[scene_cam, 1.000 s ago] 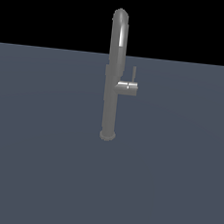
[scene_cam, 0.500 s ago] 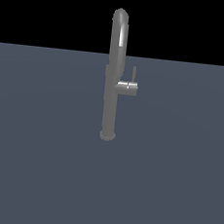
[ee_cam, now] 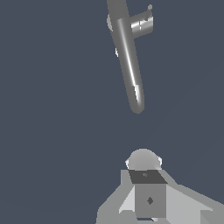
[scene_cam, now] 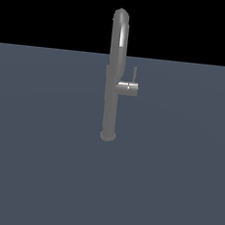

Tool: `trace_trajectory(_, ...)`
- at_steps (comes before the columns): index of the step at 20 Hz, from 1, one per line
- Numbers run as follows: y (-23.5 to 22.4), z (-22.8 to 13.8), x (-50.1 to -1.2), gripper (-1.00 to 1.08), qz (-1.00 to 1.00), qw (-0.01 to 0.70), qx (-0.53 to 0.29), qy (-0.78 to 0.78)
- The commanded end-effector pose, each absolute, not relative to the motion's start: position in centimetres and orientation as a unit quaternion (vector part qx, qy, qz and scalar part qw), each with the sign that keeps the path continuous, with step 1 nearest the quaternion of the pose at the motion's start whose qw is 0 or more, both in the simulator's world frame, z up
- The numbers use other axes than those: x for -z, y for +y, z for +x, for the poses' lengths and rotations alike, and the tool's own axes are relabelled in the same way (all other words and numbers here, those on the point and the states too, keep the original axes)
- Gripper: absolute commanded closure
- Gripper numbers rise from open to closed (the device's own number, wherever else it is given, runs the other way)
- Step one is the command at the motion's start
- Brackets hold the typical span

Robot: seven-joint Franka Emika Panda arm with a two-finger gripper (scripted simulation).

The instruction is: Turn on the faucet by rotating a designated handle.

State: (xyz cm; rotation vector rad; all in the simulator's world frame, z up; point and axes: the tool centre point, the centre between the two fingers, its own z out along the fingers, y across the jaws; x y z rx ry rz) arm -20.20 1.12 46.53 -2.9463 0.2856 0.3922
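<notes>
The faucet (scene_cam: pixel 115 70) is a tall grey metal tube with an arched spout. It stands upright on its round base collar (scene_cam: pixel 108 135) in the middle of the exterior view. Its handle (scene_cam: pixel 134 75) is a thin lever rod standing up from a short side stub (scene_cam: pixel 128 88) on the exterior view's right. In the wrist view the faucet (ee_cam: pixel 128 61) and handle (ee_cam: pixel 143 22) are seen from above. My gripper (ee_cam: pixel 144 168) sits apart from the spout tip, its fingers (ee_cam: pixel 149 199) together with no gap and nothing held. The gripper does not appear in the exterior view.
A flat dark grey-blue floor (scene_cam: pixel 40 166) spreads around the faucet, with a black background above it.
</notes>
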Motion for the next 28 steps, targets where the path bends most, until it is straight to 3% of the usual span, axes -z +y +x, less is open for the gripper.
trace_trajectory(1,1.1,-18.8,-46.3,1.08,-0.977,0.097,-0.15,0.115)
trace_trajectory(28,-2.3,-4.3,-38.5,1.08,-0.803,0.326,-0.368,0.336)
